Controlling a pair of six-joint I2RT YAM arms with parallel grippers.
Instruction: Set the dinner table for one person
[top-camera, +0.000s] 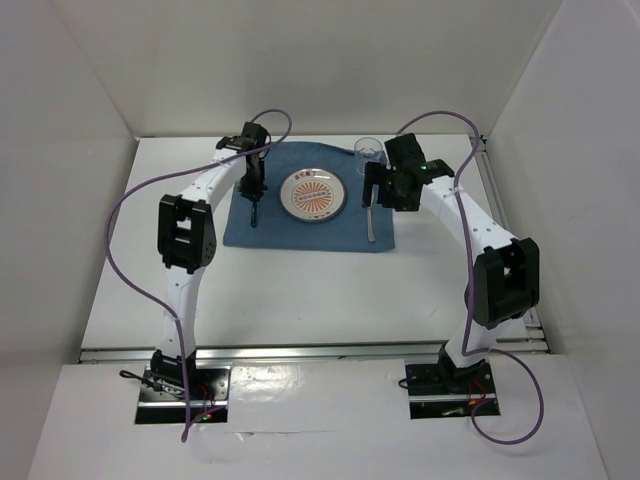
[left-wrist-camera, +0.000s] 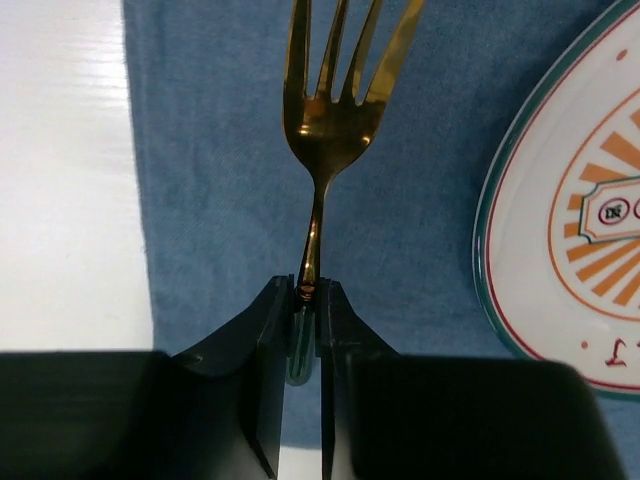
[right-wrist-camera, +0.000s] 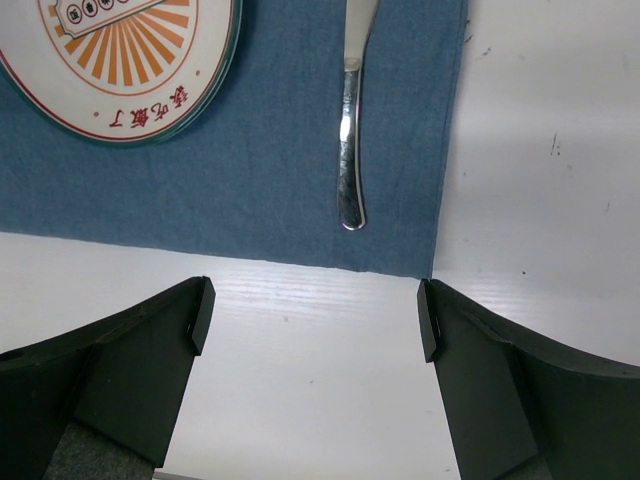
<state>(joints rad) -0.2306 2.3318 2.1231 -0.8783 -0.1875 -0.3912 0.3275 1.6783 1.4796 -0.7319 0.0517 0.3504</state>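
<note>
In the middle of the top view, the dinner table (top-camera: 300, 300) spans the frame as a plain white surface, with a blue cloth (top-camera: 300, 235) laid on it at upper centre. 1 plate (top-camera: 313, 194) with an orange sunburst pattern sits in the centre of the cloth. Left of the plate, the left gripper (left-wrist-camera: 306, 295) is clenched on the handle of a gold fork (left-wrist-camera: 325, 130), whose tines point to the top of the left wrist view, over the cloth. Right of the plate, a silver utensil (right-wrist-camera: 349, 150) lies on the cloth near its right edge, its head cut off by the frame. The right gripper (right-wrist-camera: 315, 320) is released, jaws wide apart and grasping nothing. 1 clear glass (top-camera: 367, 150) stands near the cloth's upper right corner.
</note>
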